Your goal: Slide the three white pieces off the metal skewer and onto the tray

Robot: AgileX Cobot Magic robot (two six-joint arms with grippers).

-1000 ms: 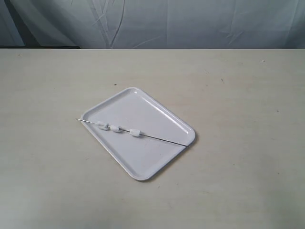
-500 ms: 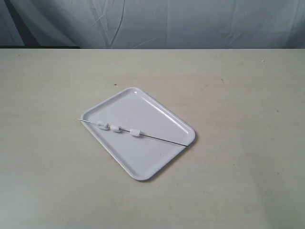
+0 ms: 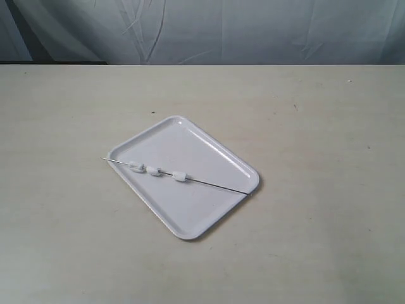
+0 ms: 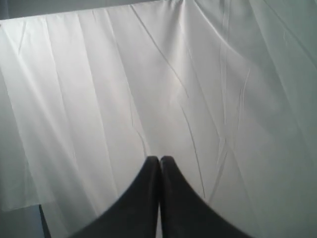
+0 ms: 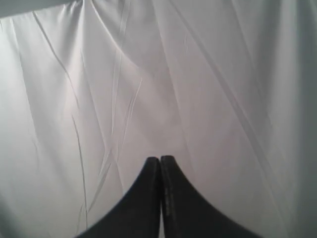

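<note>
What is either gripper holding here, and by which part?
Nothing. Both the left gripper and right gripper are shut empty, facing a white curtain; the metal skewer lies across the tray, three white pieces on it.

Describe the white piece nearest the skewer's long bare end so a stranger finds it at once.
On the pale table lies a white tray with a thin metal skewer across it. Three white pieces are threaded on it; the rightmost piece in the exterior view sits apart from the others, beside the long bare stretch.

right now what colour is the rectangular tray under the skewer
White: the flat rectangular tray shows best in the exterior view.
</note>
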